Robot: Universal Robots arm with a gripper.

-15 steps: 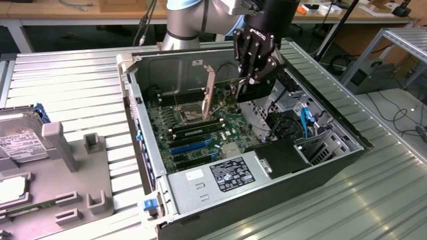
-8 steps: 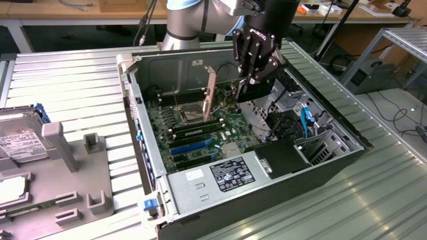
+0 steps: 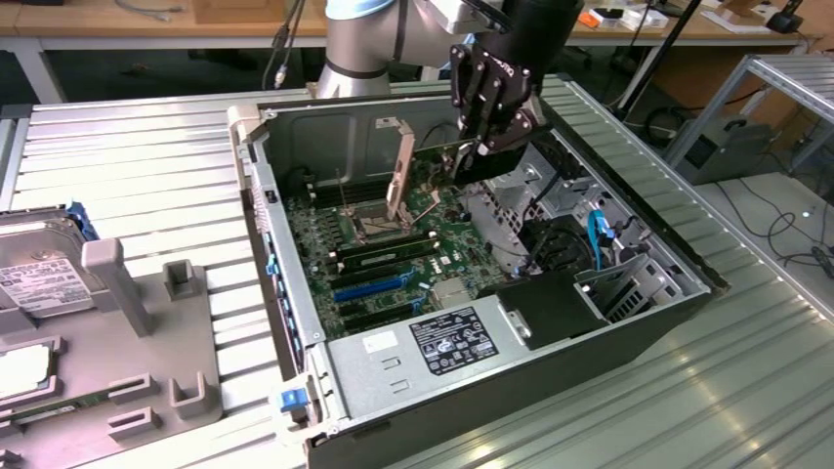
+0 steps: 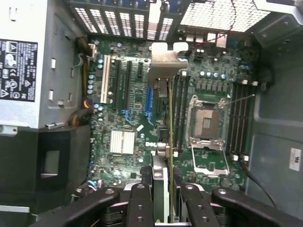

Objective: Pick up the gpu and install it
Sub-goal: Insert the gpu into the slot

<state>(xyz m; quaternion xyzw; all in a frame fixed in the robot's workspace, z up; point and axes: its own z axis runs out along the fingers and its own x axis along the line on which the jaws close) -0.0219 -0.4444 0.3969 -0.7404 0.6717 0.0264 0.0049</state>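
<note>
Ext. view's left: hard drive (image 3: 29,278) lies flat on the grey parts fixture (image 3: 156,332), well apart from the work and not what the task wants.

Centre: PC case (image 3: 521,391) lies on its side w/ the panel off, so the motherboard (image 3: 391,234) faces up and the slots can be reached from above. PSU (image 3: 437,342) is at the near end. Blue slot (image 3: 371,286) is bare, so the card isn't seated yet.

The gpu (image 3: 440,164) is in the air over the far part of the board, stood on edge w/ its long edge down, probably so the connector edge meets a slot. In the wrist view the gpu (image 4: 165,123) runs edge-on just beside the blue slot (image 4: 148,99). Its silver bracket (image 4: 165,59) points at the vented rear wall, likely to match the rear openings.

Gripper (image 3: 502,137) comes down from above. Fingers (image 4: 140,198) are mostly closed and clamp the card's top edge from both faces, gripper (image 4: 163,187) centred on it.

Ext. view's right: drive cage (image 3: 626,283), untouched.
</note>
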